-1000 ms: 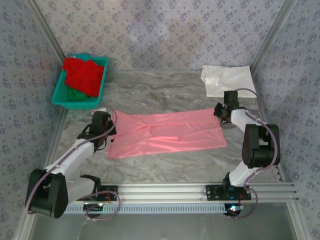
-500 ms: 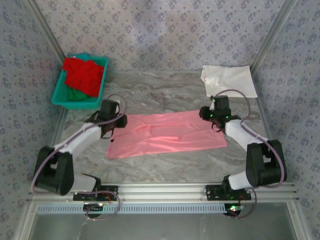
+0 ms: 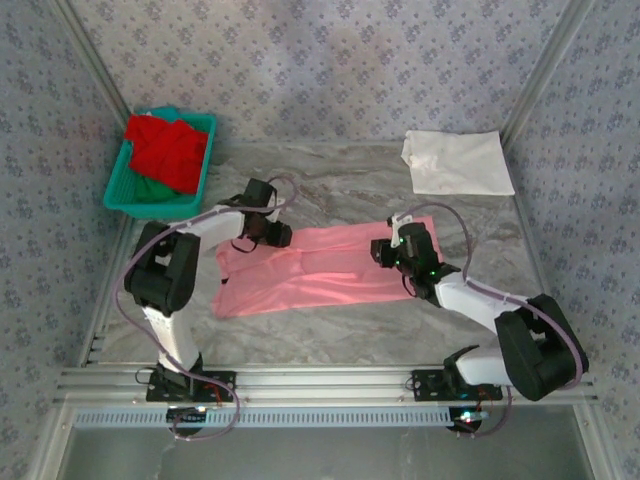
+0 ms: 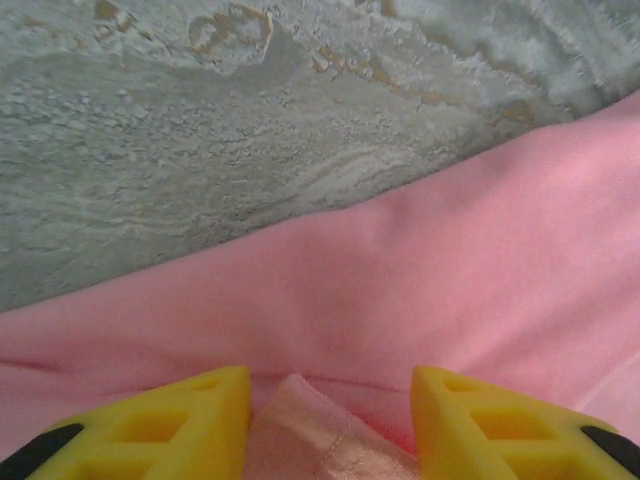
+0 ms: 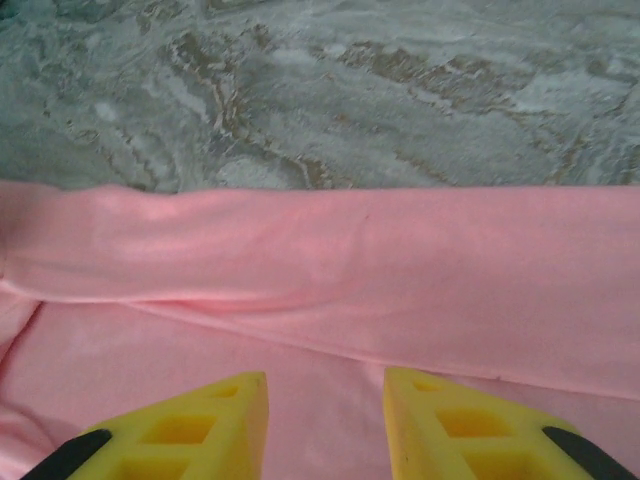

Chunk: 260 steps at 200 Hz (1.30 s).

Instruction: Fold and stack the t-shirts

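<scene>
The pink t-shirt (image 3: 320, 270) lies flat on the worktop (image 3: 340, 190), its long axis running from the left tool (image 3: 274, 235) across to the right tool (image 3: 386, 252). The left jaws stand part-open with a loose hem fold between them. The right jaws are part-open over the cloth, holding nothing.

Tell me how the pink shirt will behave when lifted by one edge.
Likely floppy: the pink shirt lies flat with soft creases, so a lifted edge would probably sag and drape. It looks thin, so probably light for its size. Pushed across the marble table, it would likely bunch rather than slide whole.
</scene>
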### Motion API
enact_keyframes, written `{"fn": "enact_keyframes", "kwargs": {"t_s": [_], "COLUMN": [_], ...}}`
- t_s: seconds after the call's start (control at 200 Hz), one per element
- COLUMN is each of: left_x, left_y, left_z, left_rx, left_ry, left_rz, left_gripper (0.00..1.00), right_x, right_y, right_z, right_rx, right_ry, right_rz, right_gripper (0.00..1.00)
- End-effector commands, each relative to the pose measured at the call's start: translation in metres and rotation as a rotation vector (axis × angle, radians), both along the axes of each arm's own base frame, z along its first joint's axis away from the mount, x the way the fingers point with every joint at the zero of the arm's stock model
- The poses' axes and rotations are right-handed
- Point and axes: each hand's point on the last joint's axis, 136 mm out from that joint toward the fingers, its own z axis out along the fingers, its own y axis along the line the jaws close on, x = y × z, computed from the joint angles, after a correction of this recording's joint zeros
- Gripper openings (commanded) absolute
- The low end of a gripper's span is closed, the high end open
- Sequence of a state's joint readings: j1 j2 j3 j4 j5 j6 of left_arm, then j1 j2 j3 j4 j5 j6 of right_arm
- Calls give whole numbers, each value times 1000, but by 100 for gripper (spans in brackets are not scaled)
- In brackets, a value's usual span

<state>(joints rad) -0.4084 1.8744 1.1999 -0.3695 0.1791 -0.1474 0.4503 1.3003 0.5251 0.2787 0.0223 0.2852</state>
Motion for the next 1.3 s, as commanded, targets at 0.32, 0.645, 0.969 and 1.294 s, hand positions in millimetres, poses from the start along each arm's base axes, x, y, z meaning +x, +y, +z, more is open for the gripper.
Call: {"fn": "enact_keyframes", "kwargs": {"t_s": [0.32,0.645,0.969,1.294], "left_x": [-16,-56,-98,-70], "left_y": [-8,-6,-20,30], "left_z": [23,28,32,70], "left_rx": [-5,23,97,57], "left_ry": [-25,-5,-46,-116], "left_rz": [8,68,97,271], "left_gripper": [0,0,16,25], "right_x": [10,13,15,15], "right_y": [-10,-10,-8,-5], "right_z": [13,7,-1,0], "right_rx": [-53,-63,-66,-53], "right_ry": [-27,4,40,45], "right_rz": [-59,-63,-56,-44], "right_gripper": [40,41,43,43]}}
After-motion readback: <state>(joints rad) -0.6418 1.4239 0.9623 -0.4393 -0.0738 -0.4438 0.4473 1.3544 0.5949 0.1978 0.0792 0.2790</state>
